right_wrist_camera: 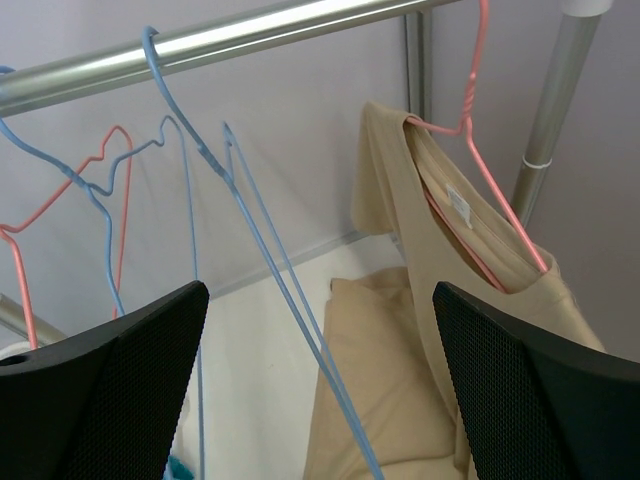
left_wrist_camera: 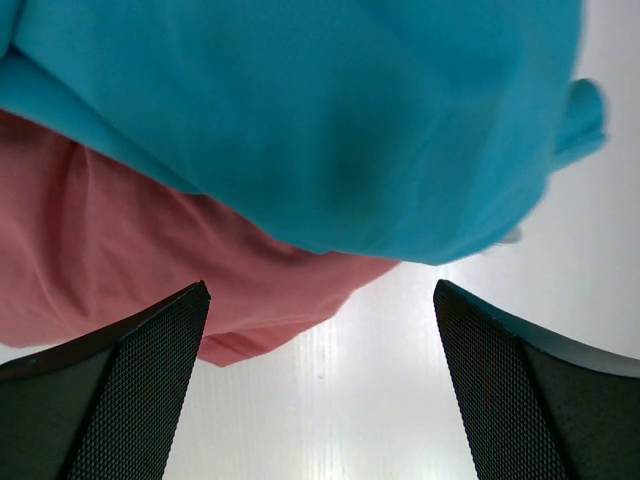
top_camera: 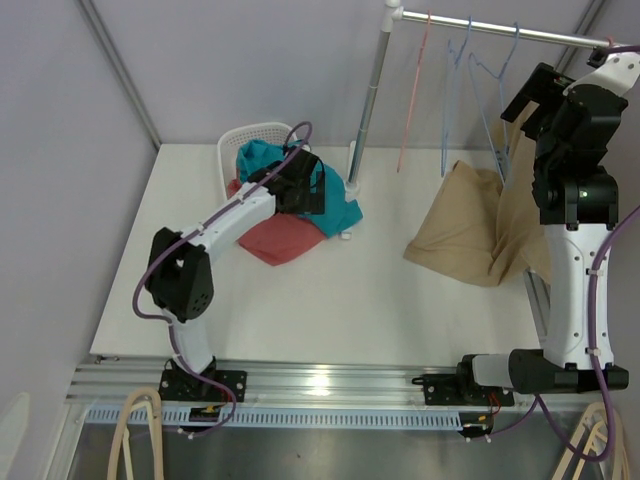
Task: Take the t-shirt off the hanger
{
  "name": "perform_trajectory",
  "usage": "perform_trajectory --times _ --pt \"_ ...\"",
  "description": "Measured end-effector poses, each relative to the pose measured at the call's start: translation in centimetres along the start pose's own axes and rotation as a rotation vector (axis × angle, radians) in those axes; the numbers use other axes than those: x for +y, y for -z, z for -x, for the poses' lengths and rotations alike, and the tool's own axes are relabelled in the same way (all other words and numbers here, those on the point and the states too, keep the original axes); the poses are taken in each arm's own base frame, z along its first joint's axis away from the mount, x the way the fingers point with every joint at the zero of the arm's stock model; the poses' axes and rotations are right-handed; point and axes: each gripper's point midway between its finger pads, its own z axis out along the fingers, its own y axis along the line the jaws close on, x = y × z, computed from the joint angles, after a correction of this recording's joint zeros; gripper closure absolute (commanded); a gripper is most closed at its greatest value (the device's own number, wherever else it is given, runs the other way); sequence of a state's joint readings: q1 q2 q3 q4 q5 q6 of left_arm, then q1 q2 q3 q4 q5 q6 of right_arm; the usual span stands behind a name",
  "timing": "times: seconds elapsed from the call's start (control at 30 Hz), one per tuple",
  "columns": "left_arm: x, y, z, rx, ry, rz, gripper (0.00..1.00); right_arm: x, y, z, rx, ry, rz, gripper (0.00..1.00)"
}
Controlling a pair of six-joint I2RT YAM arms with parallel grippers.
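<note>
White basket [top_camera: 255, 128], teal cloth [top_camera: 341, 212], red cloth [top_camera: 280, 239]

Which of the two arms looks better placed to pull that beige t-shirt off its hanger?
The right arm, probably. Its open jaws are up by the rail, facing the beige t-shirt on the pink hanger. The left arm is across the table, over the teal and red clothes.

Top camera overlooks the table [top_camera: 390, 300]; wrists close on teal cloth [left_wrist_camera: 330, 120], t-shirt [right_wrist_camera: 392, 200].
</note>
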State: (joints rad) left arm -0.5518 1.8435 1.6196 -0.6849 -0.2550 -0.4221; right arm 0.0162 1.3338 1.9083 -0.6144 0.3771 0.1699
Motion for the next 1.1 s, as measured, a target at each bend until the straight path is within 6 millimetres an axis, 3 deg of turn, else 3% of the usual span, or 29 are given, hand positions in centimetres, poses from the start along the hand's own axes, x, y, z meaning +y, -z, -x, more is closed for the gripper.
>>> perform_trajectory --times 0.23,0.47,0.8,1.03,1.1 --pt "0.9 -3.1 -2.5 -0.039 -0.101 0.24 0.0 0.3 0.1 -0.8 0.023 -0.012 0.021 0.01" --pt "-1.8 -3.9 -4.5 -0.142 -0.285 0.355 0.0 0.9 0.0 -1.2 0.037 -0.02 0.054 0.0" --pt "-1.3 -7.2 -3.8 -0.151 -0.321 0.481 0.0 1.4 0.4 -1.9 0.055 -0.025 0.086 0.0" --pt "-1.8 -8.4 -2.9 -0.143 -0.397 0.521 0.01 1.7 0.7 -2.0 0.059 -0.029 0.11 0.0" --pt "-1.7 -8.5 -3.0 -0.132 -0.41 0.523 0.05 1.8 0.7 -2.1 0.059 -0.03 0.116 0.0"
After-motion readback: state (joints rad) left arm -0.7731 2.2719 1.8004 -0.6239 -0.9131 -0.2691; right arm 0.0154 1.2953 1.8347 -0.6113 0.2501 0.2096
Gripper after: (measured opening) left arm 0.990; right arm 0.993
